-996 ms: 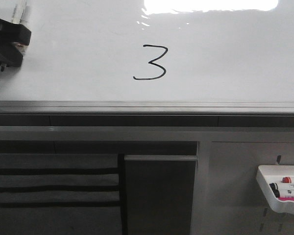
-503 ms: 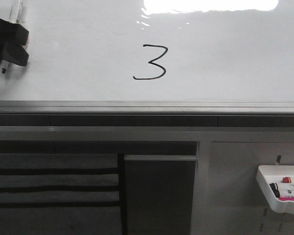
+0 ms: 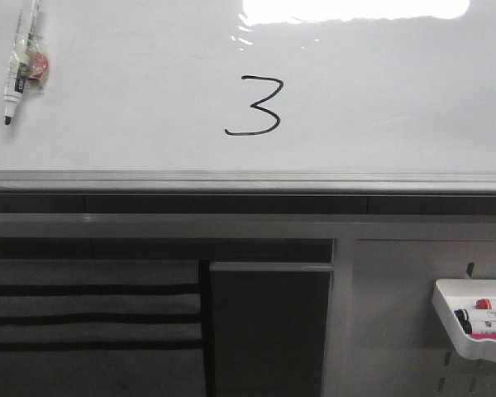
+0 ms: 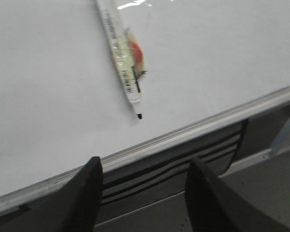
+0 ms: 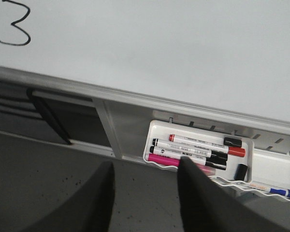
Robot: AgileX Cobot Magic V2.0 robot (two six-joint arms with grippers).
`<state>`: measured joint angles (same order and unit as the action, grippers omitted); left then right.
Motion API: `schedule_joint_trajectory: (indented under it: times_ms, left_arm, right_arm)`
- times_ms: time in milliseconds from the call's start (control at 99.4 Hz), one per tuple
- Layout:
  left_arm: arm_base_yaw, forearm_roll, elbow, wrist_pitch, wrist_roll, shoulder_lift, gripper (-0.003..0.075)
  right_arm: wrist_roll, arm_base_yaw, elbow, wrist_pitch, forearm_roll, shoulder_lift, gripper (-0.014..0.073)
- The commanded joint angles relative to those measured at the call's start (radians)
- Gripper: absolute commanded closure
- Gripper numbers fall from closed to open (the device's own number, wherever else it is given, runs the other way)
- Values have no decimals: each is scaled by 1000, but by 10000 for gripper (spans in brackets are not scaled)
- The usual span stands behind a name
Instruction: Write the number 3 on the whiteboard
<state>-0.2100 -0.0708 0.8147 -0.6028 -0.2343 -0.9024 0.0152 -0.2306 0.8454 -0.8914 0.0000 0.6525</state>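
Observation:
A black handwritten number 3 (image 3: 254,105) stands on the glossy whiteboard (image 3: 380,99), near its middle; it also shows in the right wrist view (image 5: 14,29). A white marker (image 3: 18,70) with a black tip lies on the board at the far left, uncapped, with a red-orange blob beside it; it also shows in the left wrist view (image 4: 122,58). My left gripper (image 4: 144,166) is open and empty, back past the board's grey rim (image 4: 183,130). My right gripper (image 5: 145,169) is open and empty, off the board near the marker tray. Neither gripper shows in the front view.
A white plastic tray (image 5: 251,166) with several markers, red, black and pink, hangs below the board at the right; it also shows in the front view (image 3: 471,318). Grey cabinet fronts and a dark panel (image 3: 269,327) lie below the rim. Glare (image 3: 355,8) marks the board's far edge.
My left gripper held the marker at the far left, let go and drew back out of the front view. The marker now lies alone on the board.

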Motion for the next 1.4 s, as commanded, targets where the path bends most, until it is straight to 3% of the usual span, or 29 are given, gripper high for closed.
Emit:
schedule_joint_trajectory:
  times_ms: [0,91,231,272,493,986,1388]
  left_arm:
    - [11,54,-7,60,102,104,459]
    - [13,45,-85,151,102,195,552]
    - [13,45,-212,294,102,321,724]
    - [13,45,-244,327,102,345,739]
    - [13,-21,-361,546,102,414,741]
    - [13,-23,-403,536,102,418,741]
    - [104,-86,-701,631,102,809,741]
  right_arm:
    - [72,3,-52,184,-24,-67,342]
    - [85,3,-134,295,-24,-150,403]
    - [72,3,-222,392,-28,-260,607]
    - [53,3,-241,408,-28,-285,666]
    - [12,3,-291,378,-64,-335,663]
    - [12,3,-291,335,-64,-335,663]
    - [12,3,-291,333,-64,-335,663]
